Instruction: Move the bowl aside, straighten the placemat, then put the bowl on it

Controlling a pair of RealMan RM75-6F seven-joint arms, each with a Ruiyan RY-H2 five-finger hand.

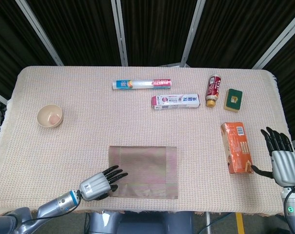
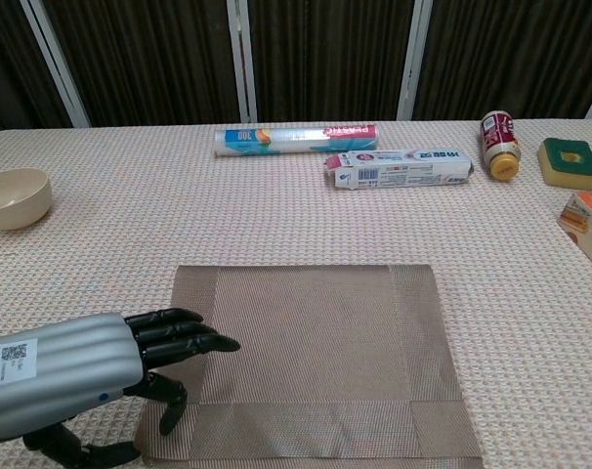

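Cream bowl (image 1: 50, 116) sits far left on the bench; the left hand (image 1: 100, 182), fingers spread, presses the brown placemat's (image 1: 143, 165) left edge. Dragging could skew it. The right hand (image 1: 282, 159) hangs released.

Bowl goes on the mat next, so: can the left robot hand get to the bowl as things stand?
Probably yes. The bowl sits alone on the table's left side, with bare cloth between it and the open left robot hand at the placemat.

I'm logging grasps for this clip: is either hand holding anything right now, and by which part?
Nothing is held. The left hand lies with its fingers spread flat over the placemat's left edge; the right hand is open beside the orange box.
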